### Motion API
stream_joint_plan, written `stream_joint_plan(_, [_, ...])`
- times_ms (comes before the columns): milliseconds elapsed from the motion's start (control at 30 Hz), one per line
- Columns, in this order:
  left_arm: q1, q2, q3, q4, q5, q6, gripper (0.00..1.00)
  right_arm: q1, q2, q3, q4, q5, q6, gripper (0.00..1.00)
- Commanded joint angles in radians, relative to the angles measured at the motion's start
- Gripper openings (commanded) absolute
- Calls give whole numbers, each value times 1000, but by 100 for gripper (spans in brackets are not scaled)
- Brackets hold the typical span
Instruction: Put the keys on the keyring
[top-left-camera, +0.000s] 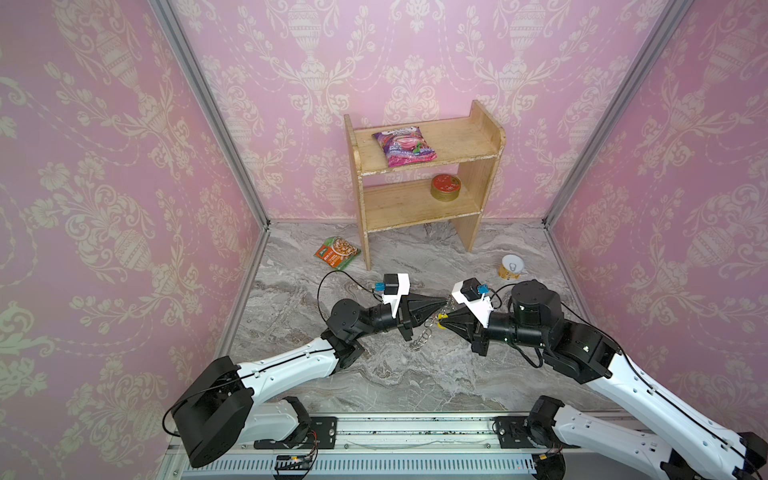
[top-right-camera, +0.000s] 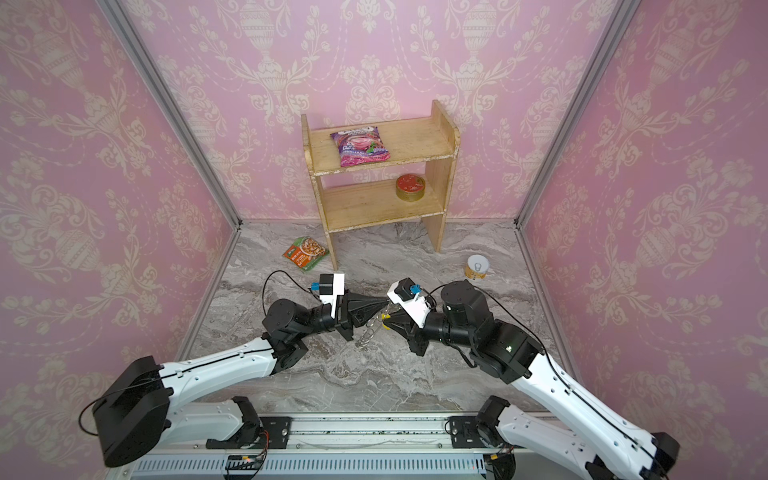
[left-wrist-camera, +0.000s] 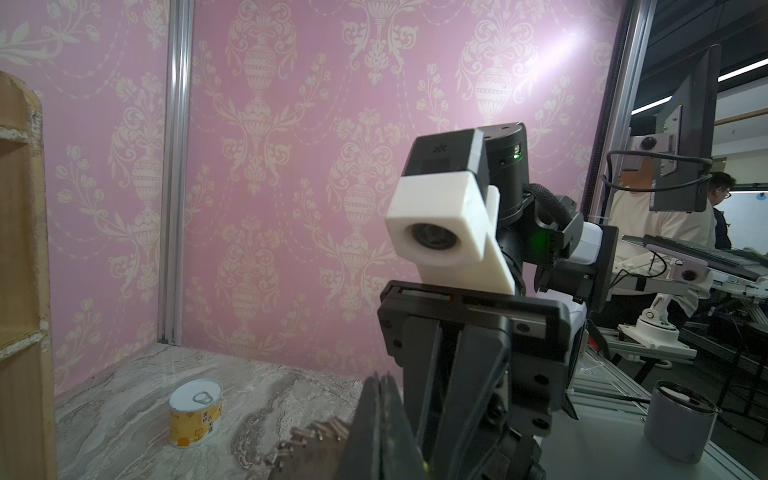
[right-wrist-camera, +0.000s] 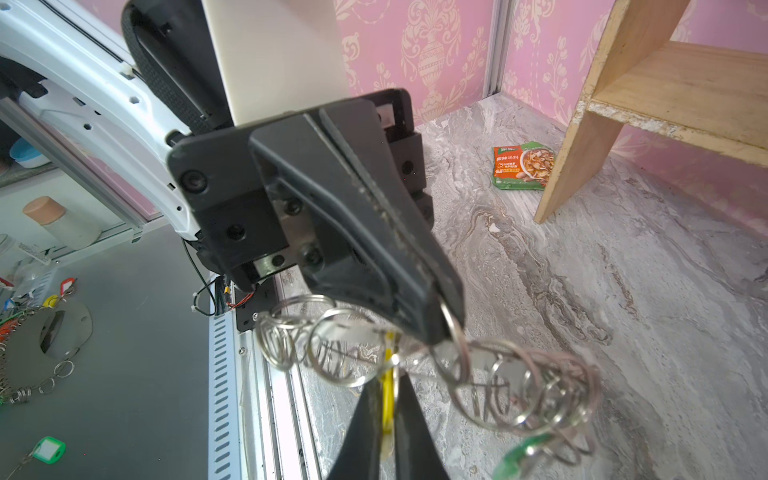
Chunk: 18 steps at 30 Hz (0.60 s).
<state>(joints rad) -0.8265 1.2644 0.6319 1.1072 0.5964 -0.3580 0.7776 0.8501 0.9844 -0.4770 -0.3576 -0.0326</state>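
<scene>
1. The keyring (right-wrist-camera: 519, 395) is clenched by one wire loop at the tip of the left gripper (right-wrist-camera: 446, 322) and hangs below it.
2. The yellow-tagged key (right-wrist-camera: 387, 409) sits inside the right gripper (right-wrist-camera: 388, 380), just under that loop; whether it is grasped cannot be told.
3. The loop should be held steady during threading.
4. The loop's split is hidden; a green tag (right-wrist-camera: 525, 453) is blurred.

Both top views are bright and even, lit softly from above. My arms (top-left-camera: 286, 365) cast only faint shadows on the surface (top-left-camera: 415, 386); shade is deeper under the shelf (top-left-camera: 469, 141) boards. Edges bend hard, corner posts lean outward. Left wrist view is dimmer, with a white flare on the wall (left-wrist-camera: 575, 39) and a dark, soft foreground. Right wrist view: keyring (right-wrist-camera: 498, 374) loops are blurred, green tag (right-wrist-camera: 524, 453) fully out of focus, background sharp.
</scene>
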Motion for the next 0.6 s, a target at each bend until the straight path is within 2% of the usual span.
stream_joint_plan(0, [12,-17,8,80,2,-17,0,12,-18,35,-108,-1,-36,18])
stream_joint_plan(100, [13,-20,8,74,8,-15,0,8,-24,52,-144,3,-52,28])
stream_joint_plan(233, [13,-24,9,63,19,-9,0,1,-43,75,-192,16,-77,35])
stream_joint_plan(567, [13,-20,16,43,67,-9,0,-41,-54,134,-234,19,-123,42])
